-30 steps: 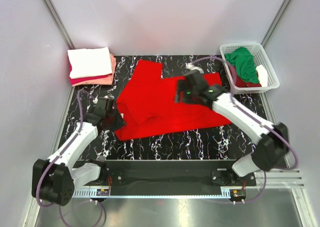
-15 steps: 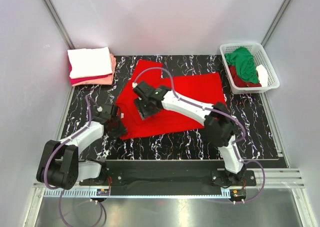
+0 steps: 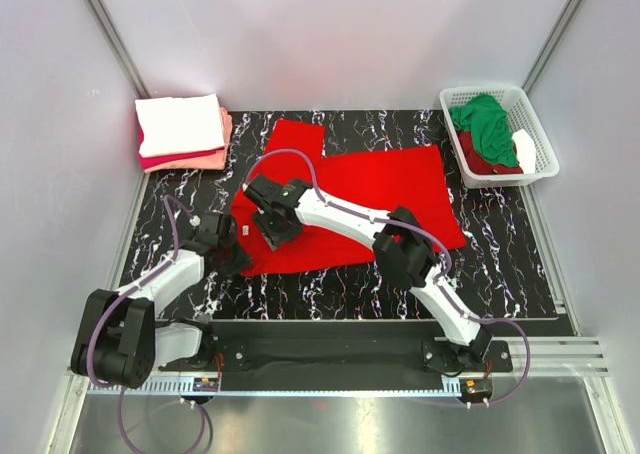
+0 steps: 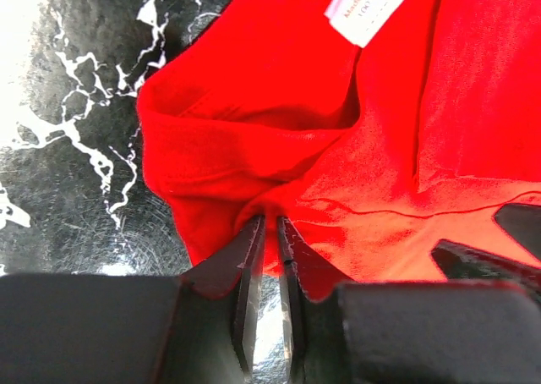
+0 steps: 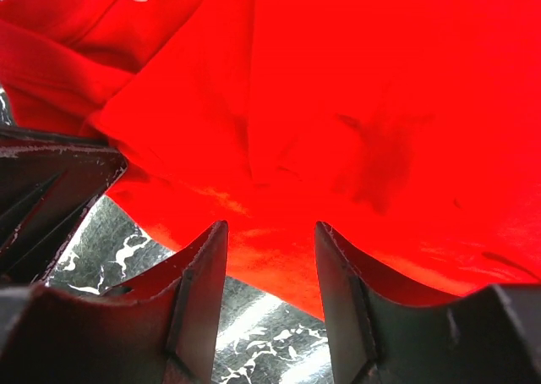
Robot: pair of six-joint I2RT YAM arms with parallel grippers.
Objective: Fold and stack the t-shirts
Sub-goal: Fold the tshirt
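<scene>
A bright red t-shirt (image 3: 350,199) lies spread on the black marbled table, its white neck label (image 4: 368,3) near the left edge. My left gripper (image 3: 232,257) sits at the shirt's near left corner, its jaws nearly together with a fold of red cloth (image 4: 279,172) just below the tips, not yet pinched. My right gripper (image 3: 271,236) reaches across to the same left side. Its fingers (image 5: 203,257) stand apart just over the shirt's near hem (image 5: 279,266), nothing between them. A folded stack at the back left has a white t-shirt (image 3: 180,124) above crimson and salmon pink (image 3: 205,159) ones.
A white lattice basket (image 3: 545,164) at the back right holds a green shirt (image 3: 487,124) and a dark red one (image 3: 490,164). The two grippers are close together at the shirt's left corner. Grey walls enclose the table on three sides.
My right arm swept from the shirt's right-middle across to its left side, its jaws narrowing. My left gripper moved in on the near left corner and narrowed its jaws over the cloth.
</scene>
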